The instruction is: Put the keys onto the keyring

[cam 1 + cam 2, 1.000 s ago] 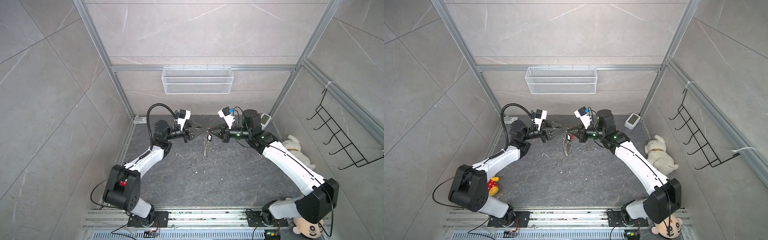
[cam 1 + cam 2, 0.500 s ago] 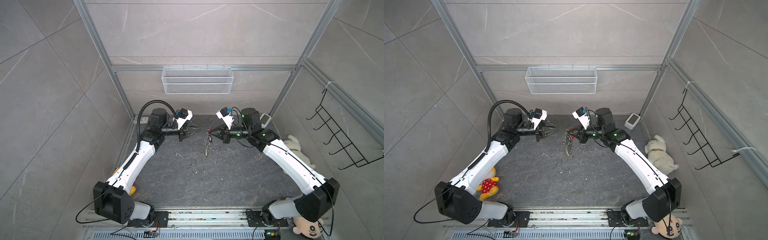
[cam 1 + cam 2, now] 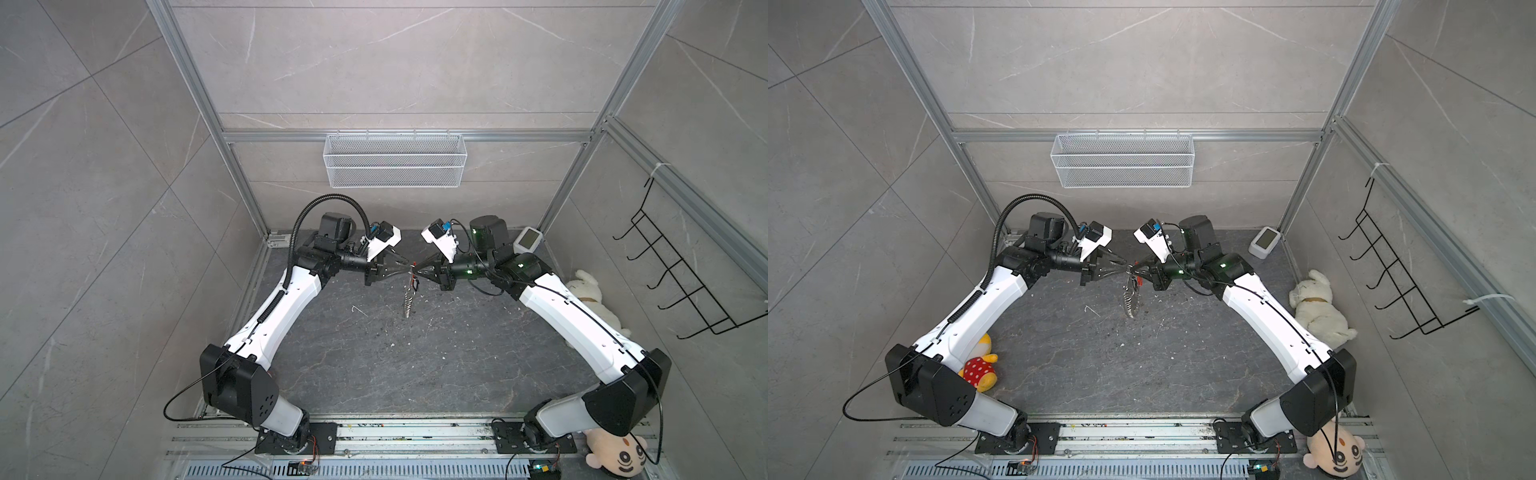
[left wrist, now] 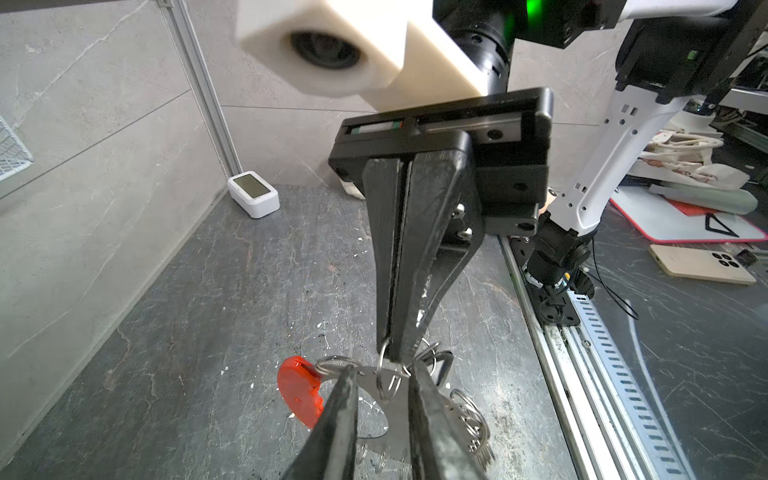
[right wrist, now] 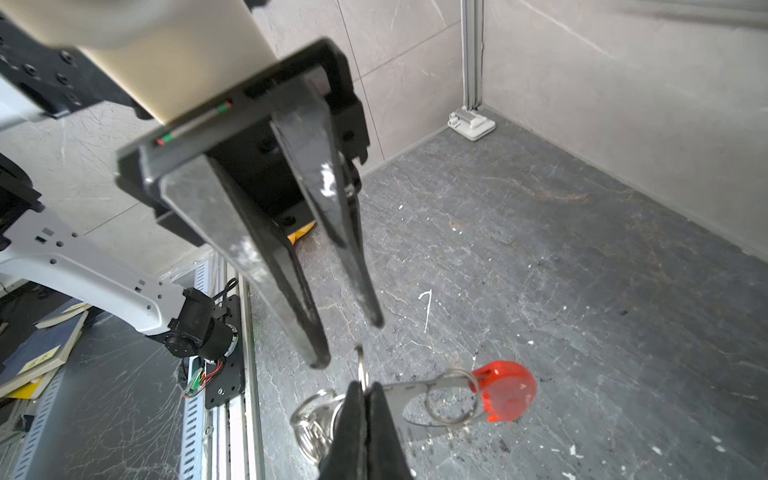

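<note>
Two robot arms meet nose to nose above the dark stone floor [image 3: 374, 353], held level so that the work hangs free between them and does not lie flat. The right pincer [image 3: 419, 272] is clamped tight and carries the keys [image 3: 408, 301], which dangle in a bunch beneath it, clear of the floor. The left pincer [image 3: 404, 269] points straight at it, jaws a little apart and holding nothing. That gap looks meant to take the metal its partner offers.

In both top views the meeting point is a dark tangle, and what is pinched cannot be made out. The wrist views settle it. The right arm's camera shows its own fingers closed on a thin silver keyring [image 5: 360, 365] standing on edge, just beside the left fingertips [image 5: 320, 359], with a red-headed key [image 5: 505, 390] sticking out sideways. Only the left arm's camera shows that ring lying in the gap between its fingers. Whether they touch it cannot be told.
</note>
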